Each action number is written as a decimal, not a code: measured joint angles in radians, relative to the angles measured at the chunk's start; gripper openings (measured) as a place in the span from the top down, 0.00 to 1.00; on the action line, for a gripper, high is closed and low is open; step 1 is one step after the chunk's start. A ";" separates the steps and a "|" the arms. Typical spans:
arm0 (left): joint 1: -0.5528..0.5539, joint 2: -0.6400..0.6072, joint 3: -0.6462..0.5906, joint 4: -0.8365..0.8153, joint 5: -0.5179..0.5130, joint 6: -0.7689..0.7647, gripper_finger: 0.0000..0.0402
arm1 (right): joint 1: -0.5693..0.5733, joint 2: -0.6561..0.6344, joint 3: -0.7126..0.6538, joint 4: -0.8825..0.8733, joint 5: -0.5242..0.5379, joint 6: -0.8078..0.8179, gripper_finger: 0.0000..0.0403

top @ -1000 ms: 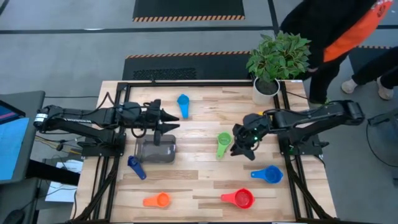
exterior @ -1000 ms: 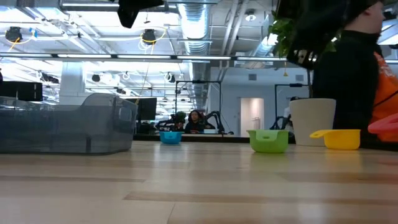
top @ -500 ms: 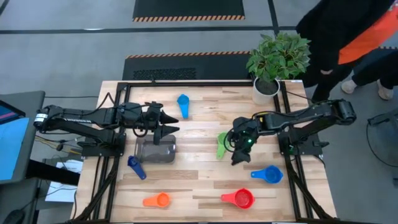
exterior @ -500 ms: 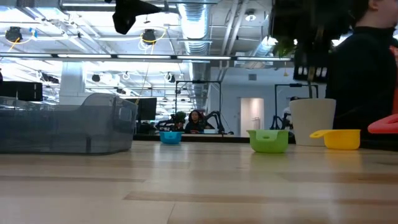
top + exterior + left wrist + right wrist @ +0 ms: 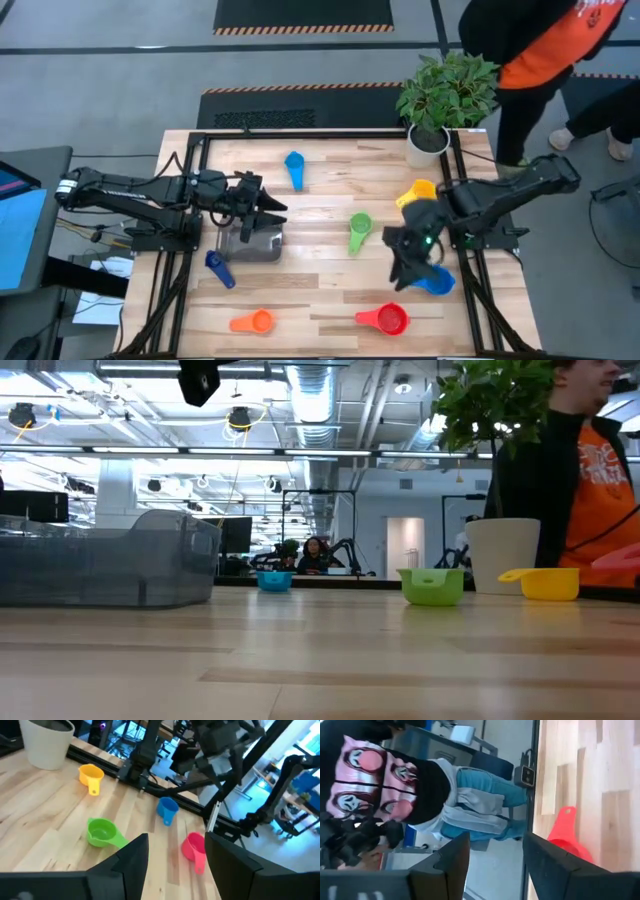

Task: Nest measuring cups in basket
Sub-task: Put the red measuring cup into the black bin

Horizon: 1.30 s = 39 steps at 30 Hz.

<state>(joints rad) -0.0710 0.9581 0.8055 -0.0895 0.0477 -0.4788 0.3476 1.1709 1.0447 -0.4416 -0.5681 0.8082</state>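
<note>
Light wood table (image 5: 320,290) in a big workshop, person in orange (image 5: 540,50) by the potted plant (image 5: 445,95). The grey basket (image 5: 250,243) looks empty; cups are scattered: green (image 5: 359,230), yellow (image 5: 417,192), blue (image 5: 434,281), red (image 5: 385,319). The left gripper (image 5: 268,208), fingers spread, hovers over the basket. The right gripper (image 5: 403,272), also open, has swung from the green cup toward the blue one.

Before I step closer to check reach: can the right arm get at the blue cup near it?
Probably yes. The right gripper, fingers open, hovers well above the blue cup, which lies alone on bare wood. The red cup and green cup sit apart, so nothing blocks it.
</note>
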 joint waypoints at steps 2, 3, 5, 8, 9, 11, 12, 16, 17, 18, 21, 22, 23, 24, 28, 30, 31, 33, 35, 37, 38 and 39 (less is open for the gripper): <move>-0.009 0.000 0.000 0.000 0.044 0.044 0.56 | 0.056 0.013 0.000 0.030 0.037 0.111 0.51; -0.014 0.000 0.002 -0.006 0.075 0.068 0.56 | 0.078 0.021 0.000 0.054 0.050 0.171 0.52; -0.021 0.000 0.024 -0.053 0.110 0.113 0.56 | 0.118 0.046 0.000 0.120 0.082 0.281 0.54; -0.024 0.000 0.074 -0.155 0.101 0.158 0.56 | 0.158 0.089 0.001 0.220 0.125 0.382 0.56; -0.024 0.000 0.094 -0.190 0.089 0.158 0.56 | 0.166 0.100 0.001 0.238 0.125 0.396 0.57; -0.027 0.002 0.134 -0.251 0.077 0.137 0.56 | 0.176 0.116 0.001 0.246 0.124 0.390 0.59; -0.033 0.007 0.152 -0.267 0.074 0.120 0.56 | 0.178 0.122 0.001 0.228 0.119 0.369 0.60; -0.056 0.012 0.185 -0.302 0.070 0.096 0.56 | 0.176 0.127 0.000 0.181 0.073 0.286 0.63; -0.058 0.011 0.188 -0.292 0.070 0.087 0.56 | 0.176 0.126 0.001 0.171 0.072 0.268 0.64; -0.060 0.007 0.188 -0.290 0.069 0.069 0.56 | 0.174 0.126 0.001 0.158 0.072 0.236 0.64; -0.060 0.003 0.188 -0.303 0.061 -0.009 0.56 | 0.168 0.126 0.000 0.138 0.063 0.184 0.66; -0.060 0.003 0.188 -0.315 0.060 -0.028 0.56 | 0.169 0.126 0.000 0.127 0.059 0.185 0.66; -0.060 0.004 0.187 -0.323 0.060 -0.056 0.56 | 0.171 0.126 0.000 0.111 0.060 0.189 0.66; -0.060 0.008 0.187 -0.321 0.060 -0.087 0.56 | 0.175 0.126 0.000 0.096 0.061 0.206 0.66; -0.098 0.042 0.187 -0.316 -0.018 -0.094 0.56 | 0.210 0.125 0.000 0.013 0.195 0.245 0.67; -0.149 0.065 0.196 -0.322 -0.104 -0.064 0.56 | 0.248 0.125 0.016 -0.072 0.299 0.225 0.67; -0.177 0.082 0.207 -0.324 -0.150 -0.053 0.56 | 0.272 0.125 0.035 -0.121 0.354 0.226 0.67; -0.231 0.120 0.239 -0.328 -0.231 -0.033 0.56 | 0.323 0.125 0.084 -0.225 0.471 0.235 0.67; -0.282 0.159 0.292 -0.346 -0.304 0.001 0.56 | 0.377 0.127 0.126 -0.321 0.595 0.241 0.67; -0.327 0.200 0.356 -0.396 -0.390 0.027 0.56 | 0.415 0.127 0.162 -0.376 0.703 0.246 0.66; -0.349 0.223 0.383 -0.427 -0.427 0.041 0.56 | 0.431 0.127 0.178 -0.394 0.747 0.245 0.66; -0.371 0.247 0.411 -0.459 -0.465 0.056 0.56 | 0.444 0.126 0.190 -0.410 0.785 0.242 0.66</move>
<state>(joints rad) -0.4418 1.2054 1.2168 -0.5488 -0.4174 -0.4228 0.7917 1.2974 1.2344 -0.8519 0.2172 1.0502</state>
